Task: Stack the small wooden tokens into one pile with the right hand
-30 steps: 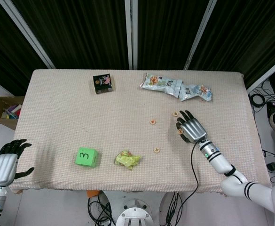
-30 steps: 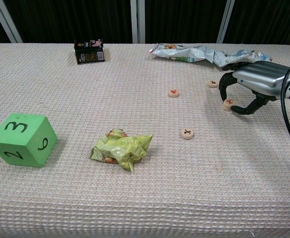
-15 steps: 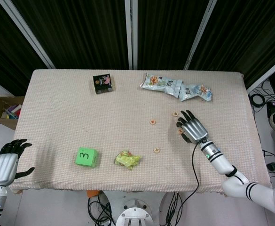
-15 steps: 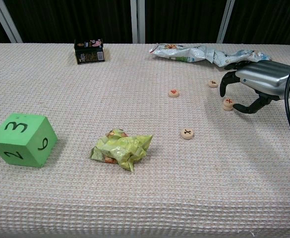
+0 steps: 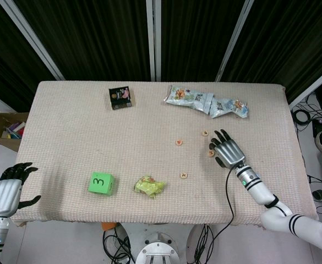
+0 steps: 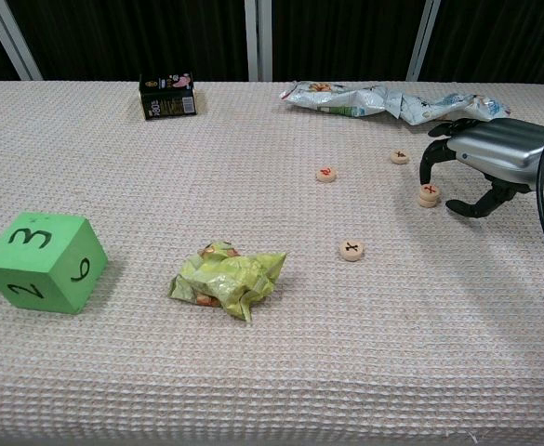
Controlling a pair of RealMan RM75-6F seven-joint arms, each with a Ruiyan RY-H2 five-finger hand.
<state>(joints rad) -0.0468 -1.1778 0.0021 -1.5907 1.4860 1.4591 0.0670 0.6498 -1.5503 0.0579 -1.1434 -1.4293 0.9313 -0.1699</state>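
Several small round wooden tokens lie on the woven tablecloth. One with a red mark [image 6: 325, 174] sits mid-table, one with a black X [image 6: 351, 250] lies nearer the front, and another [image 6: 400, 157] is further back. A short pile of two tokens [image 6: 429, 195] [image 5: 211, 153] stands at the right. My right hand [image 6: 491, 156] [image 5: 228, 150] hovers just right of that pile, its fingers spread and arched, holding nothing. My left hand [image 5: 4, 190] hangs off the table's front left corner, fingers apart and empty.
A green foam cube [image 6: 37, 263] marked 3 sits front left, with a crumpled yellow-green wrapper [image 6: 227, 279] beside it. A dark small box [image 6: 167, 96] stands at the back. Snack bags [image 6: 383, 98] lie at the back right, close behind my right hand.
My right hand has let go of the red-marked token, leaving it on the pile, and has drawn back to the right. The left hand has not moved.
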